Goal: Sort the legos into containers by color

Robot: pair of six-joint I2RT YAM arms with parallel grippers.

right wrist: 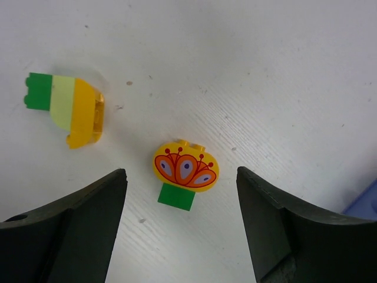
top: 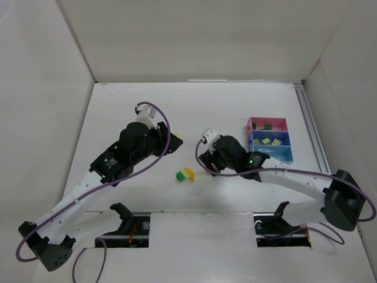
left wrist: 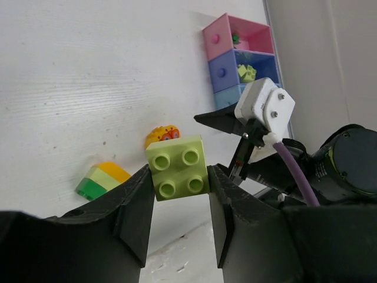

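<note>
My left gripper point(left wrist: 179, 177) is shut on a pale yellow-green four-stud lego point(left wrist: 178, 167), lifted off the table; from above it shows at the left gripper's point(top: 174, 140) tip. My right gripper point(right wrist: 181, 174) is open and hangs over a yellow flower-printed lego point(right wrist: 186, 167) joined to a green brick point(right wrist: 177, 196), its fingers apart on either side. A clump of green, pale green and orange-yellow legos point(right wrist: 66, 109) point(top: 185, 174) lies to the left. The containers stand in a row at the right: pink point(top: 277, 123), dark blue point(top: 281, 138), light blue point(top: 277, 154), with small legos inside.
White walls enclose the table on three sides. A metal rail point(top: 311, 130) runs along the right edge next to the containers. The right arm's white camera mount point(left wrist: 265, 106) and purple cable point(left wrist: 297, 177) sit close in front of the left gripper.
</note>
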